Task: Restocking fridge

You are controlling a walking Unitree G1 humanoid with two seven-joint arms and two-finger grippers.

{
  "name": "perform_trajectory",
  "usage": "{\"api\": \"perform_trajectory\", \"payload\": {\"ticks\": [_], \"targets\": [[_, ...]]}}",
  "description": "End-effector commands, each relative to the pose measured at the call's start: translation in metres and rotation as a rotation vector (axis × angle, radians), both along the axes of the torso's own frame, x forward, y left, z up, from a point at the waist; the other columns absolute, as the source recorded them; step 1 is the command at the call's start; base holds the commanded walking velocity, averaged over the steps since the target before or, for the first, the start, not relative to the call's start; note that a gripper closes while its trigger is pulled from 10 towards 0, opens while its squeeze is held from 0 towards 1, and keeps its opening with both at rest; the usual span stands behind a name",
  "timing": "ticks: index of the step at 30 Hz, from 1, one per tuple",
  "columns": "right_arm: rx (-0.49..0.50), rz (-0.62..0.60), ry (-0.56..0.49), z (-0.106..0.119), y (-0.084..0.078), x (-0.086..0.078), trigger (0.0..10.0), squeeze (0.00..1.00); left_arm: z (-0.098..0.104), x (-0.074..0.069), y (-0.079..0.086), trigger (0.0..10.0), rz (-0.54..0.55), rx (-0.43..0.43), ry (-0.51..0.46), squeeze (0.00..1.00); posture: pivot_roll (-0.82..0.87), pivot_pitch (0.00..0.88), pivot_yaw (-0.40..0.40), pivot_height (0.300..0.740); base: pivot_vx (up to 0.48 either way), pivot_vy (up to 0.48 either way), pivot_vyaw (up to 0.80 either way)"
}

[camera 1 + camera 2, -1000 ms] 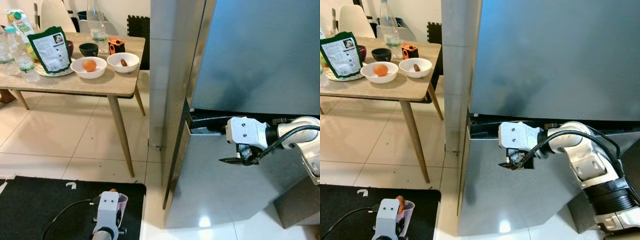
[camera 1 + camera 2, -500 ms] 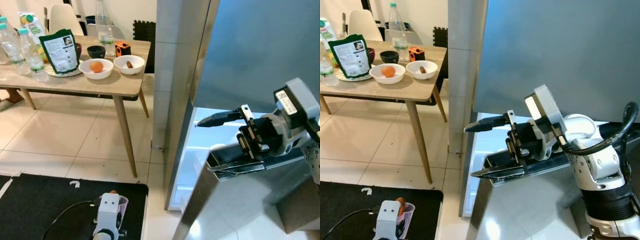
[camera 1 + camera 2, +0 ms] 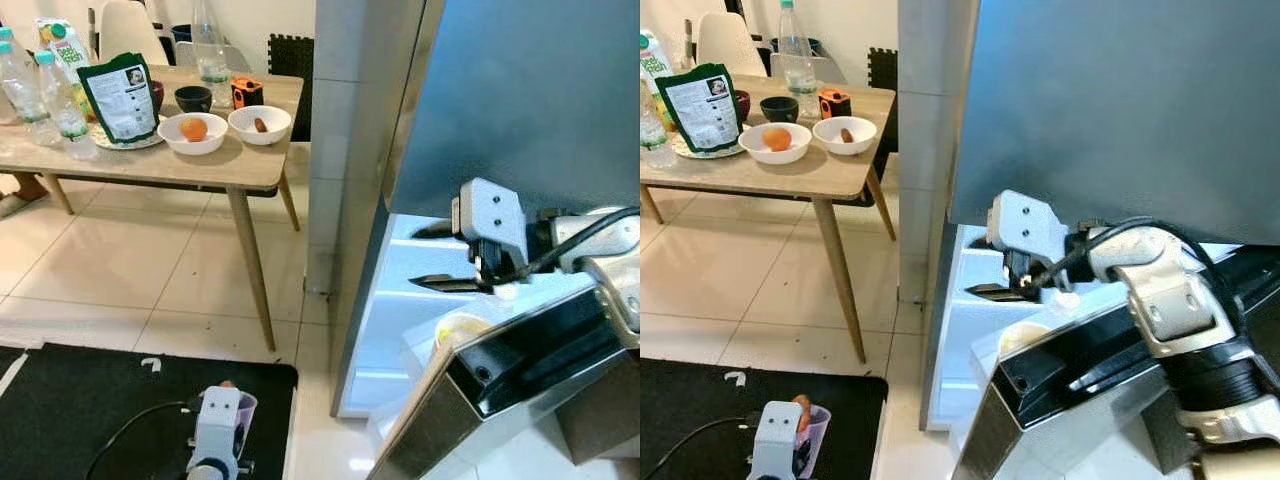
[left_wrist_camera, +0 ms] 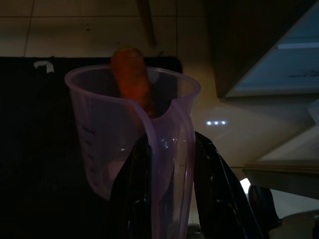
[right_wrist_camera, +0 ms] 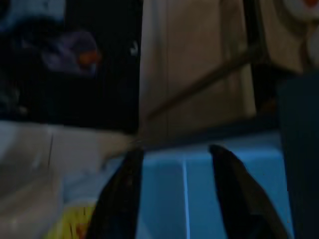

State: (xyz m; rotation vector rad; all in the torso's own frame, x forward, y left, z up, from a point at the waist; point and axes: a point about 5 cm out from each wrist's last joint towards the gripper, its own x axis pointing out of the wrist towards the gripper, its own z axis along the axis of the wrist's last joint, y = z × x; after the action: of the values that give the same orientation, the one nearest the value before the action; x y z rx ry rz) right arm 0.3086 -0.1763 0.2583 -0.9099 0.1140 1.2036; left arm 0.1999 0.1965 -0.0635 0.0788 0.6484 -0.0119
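Note:
The steel fridge (image 3: 520,100) stands on the right with its lower door (image 3: 520,370) swung partly open, and the inside glows blue-white. My right gripper (image 3: 415,257) hangs open in front of the lit compartment, just above the door's top edge, holding nothing. In the right wrist view its fingers (image 5: 124,189) spread over the blue interior. Low at the bottom, my left gripper (image 4: 170,142) is shut on a purple measuring cup (image 4: 99,149) with a carrot (image 4: 130,74) standing in it. The cup (image 3: 243,402) hovers above the black mat.
A wooden table (image 3: 200,170) at the back left carries a bowl with an orange (image 3: 194,129), a second white bowl (image 3: 260,124), bottles and a green pouch (image 3: 120,90). A black mat (image 3: 90,410) covers the near floor. A yellowish container (image 3: 462,325) sits behind the open door.
The lower fridge door went from almost closed to partly open. My right gripper came off the door's edge and now hangs open before the lit interior. The left arm kept still.

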Motion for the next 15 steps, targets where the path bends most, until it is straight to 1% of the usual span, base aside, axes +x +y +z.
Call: {"api": "perform_trajectory", "payload": {"ticks": [1,2,4,5,7,8,9,10,11,15], "targets": [[-0.057,0.013,0.031,-0.005,-0.004,-0.005,0.0,0.0,-0.002,-0.002,-0.004,10.0,-0.006,-0.006,0.011,0.0,-0.05,0.027,-0.084,0.74,0.0,0.0,0.0],[-0.057,0.013,0.031,-0.005,-0.004,-0.005,0.0,0.0,-0.002,-0.002,-0.004,10.0,-0.006,-0.006,0.011,0.0,-0.05,0.027,-0.084,0.74,0.0,0.0,0.0],[-0.121,0.005,0.074,-0.01,-0.014,-0.009,0.0,0.0,-0.003,-0.004,-0.005,10.0,-0.002,-0.017,0.02,0.0,-0.05,0.029,-0.085,0.74,0.0,0.0,0.0],[-0.127,0.001,0.088,-0.011,-0.017,-0.01,0.0,0.0,-0.004,-0.004,-0.005,10.0,-0.004,-0.015,0.026,0.0,-0.05,0.032,-0.084,0.74,0.0,0.0,0.0],[-0.122,0.0,0.097,-0.012,-0.018,-0.011,0.0,0.0,-0.005,-0.005,-0.006,10.0,-0.007,-0.012,0.035,0.0,-0.05,0.032,-0.084,0.74,0.0,0.0,0.0],[-0.095,0.004,0.085,-0.011,-0.015,-0.01,0.0,0.0,-0.005,-0.006,-0.007,10.0,-0.01,-0.015,0.042,0.0,-0.05,0.034,-0.083,0.74,0.0,0.0,0.0],[-0.095,0.004,0.085,-0.011,-0.015,-0.01,0.0,0.0,-0.005,-0.006,-0.007,10.0,-0.01,-0.015,0.042,0.0,-0.05,0.034,-0.083,0.74,0.0,0.0,0.0],[-0.077,0.006,0.075,-0.01,-0.013,-0.009,3.5,0.0,-0.006,-0.006,-0.007,10.0,-0.011,-0.019,0.047,0.0,-0.05,0.034,-0.083,0.74,0.0,0.0,0.0],[-0.05,0.018,0.076,-0.009,-0.009,-0.01,10.0,0.0,-0.006,-0.007,-0.007,10.0,-0.009,-0.02,0.053,0.0,-0.06,0.036,-0.082,0.74,0.0,0.0,0.0],[-0.029,0.042,0.089,-0.01,-0.003,-0.013,10.0,0.0,-0.007,-0.007,-0.007,10.0,-0.003,-0.023,0.061,0.0,-0.05,0.039,-0.08,0.74,0.0,0.0,0.0]]}}
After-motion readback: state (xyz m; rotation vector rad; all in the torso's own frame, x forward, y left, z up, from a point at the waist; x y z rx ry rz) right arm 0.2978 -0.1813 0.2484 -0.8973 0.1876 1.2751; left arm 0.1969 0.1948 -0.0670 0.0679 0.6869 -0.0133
